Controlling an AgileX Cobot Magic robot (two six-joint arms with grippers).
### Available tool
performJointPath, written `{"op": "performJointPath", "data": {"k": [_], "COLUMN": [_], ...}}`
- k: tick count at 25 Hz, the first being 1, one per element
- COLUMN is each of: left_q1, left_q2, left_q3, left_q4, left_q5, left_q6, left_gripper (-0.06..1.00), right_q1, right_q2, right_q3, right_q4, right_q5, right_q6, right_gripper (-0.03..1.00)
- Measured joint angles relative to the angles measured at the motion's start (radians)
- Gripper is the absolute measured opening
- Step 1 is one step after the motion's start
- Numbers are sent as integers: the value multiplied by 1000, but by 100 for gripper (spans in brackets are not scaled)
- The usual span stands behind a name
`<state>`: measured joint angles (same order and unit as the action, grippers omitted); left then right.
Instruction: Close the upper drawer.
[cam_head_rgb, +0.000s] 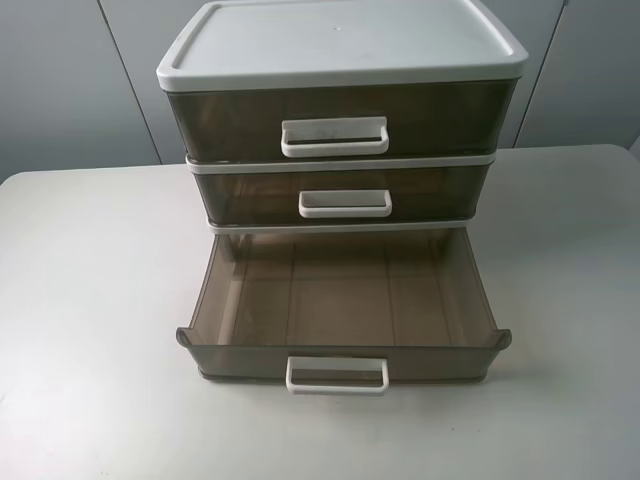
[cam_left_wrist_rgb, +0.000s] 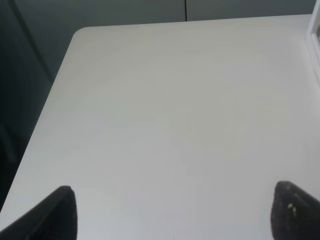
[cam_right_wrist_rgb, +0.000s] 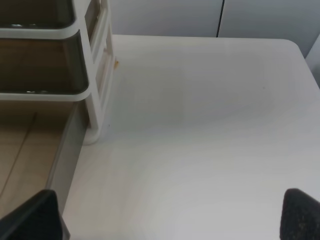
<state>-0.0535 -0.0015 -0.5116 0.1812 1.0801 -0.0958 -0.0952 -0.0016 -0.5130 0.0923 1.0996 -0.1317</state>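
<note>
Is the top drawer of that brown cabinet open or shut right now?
Shut. The upper drawer has its front flush under the white lid, in line with the middle drawer; only the bottom drawer is pulled out.

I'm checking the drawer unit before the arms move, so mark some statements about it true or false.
1. The top drawer is pulled out. False: it sits shut; the bottom drawer is the one out.
2. The bottom drawer is empty. True.
3. The left gripper grips a handle. False: it is open over the bare table.
4. The middle drawer is shut. True.
5. The right gripper is open. True.
</note>
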Motion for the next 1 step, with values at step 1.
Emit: {"op": "performJointPath", "data": {"k": [1], "left_q1": [0], "left_q2": [0], "left_q3": [0], "left_q4": [0], "left_q5": [0], "left_q6": [0], "left_gripper": [74], "right_q1": [0], "right_q2": [0], "right_q3": [0], "right_q4": [0], "right_q5": [0], "right_q6": [0], "right_gripper": [66]}}
